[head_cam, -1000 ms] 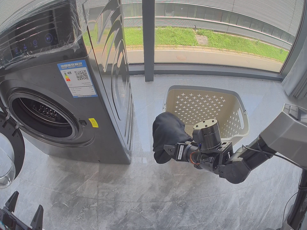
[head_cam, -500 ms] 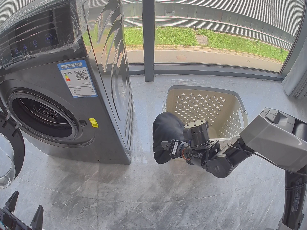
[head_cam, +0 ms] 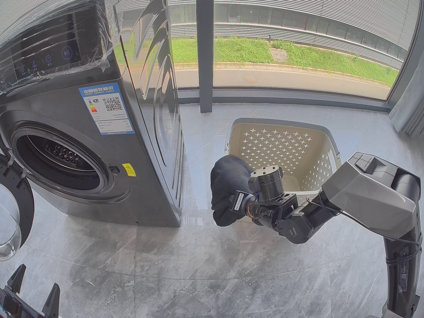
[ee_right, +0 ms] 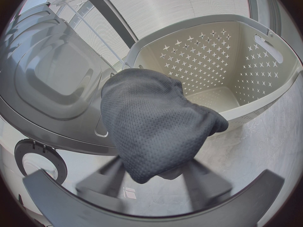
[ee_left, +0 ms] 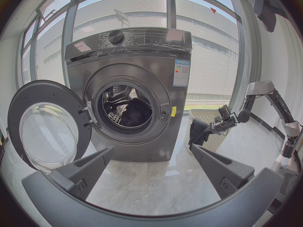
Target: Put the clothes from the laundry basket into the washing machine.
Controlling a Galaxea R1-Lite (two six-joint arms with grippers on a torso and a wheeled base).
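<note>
Garment [head_cam: 227,186], a dark mesh cloth, hangs over the laundry basket's rim, with the right gripper [ee_right: 154,180] still closing on it. The garment hangs off the floor just beside the washing machine [head_cam: 145,111], at its side panel near the front corner, against the machine-side rim of the laundry basket [head_cam: 282,124]. The step in hand appears to be the grasp at the basket. Complete the grasp and keep the hanging tail above the floor. Swing wide of the machine's front corner, because loose cloth could drag along that edge. Enter the opening squarely from the front. Carry the cloth well past the lower lip before letting go; a second dark garment [ee_left: 134,112] already lies inside the drum. The door [ee_left: 47,126] stands swung fully open on the side of the opening away from that corner, so the front approach is unobstructed. The left gripper [ee_left: 152,148], with its fingers spread and holding nothing, sits low before the machine front, facing the drum. Route the carry above it.
</note>
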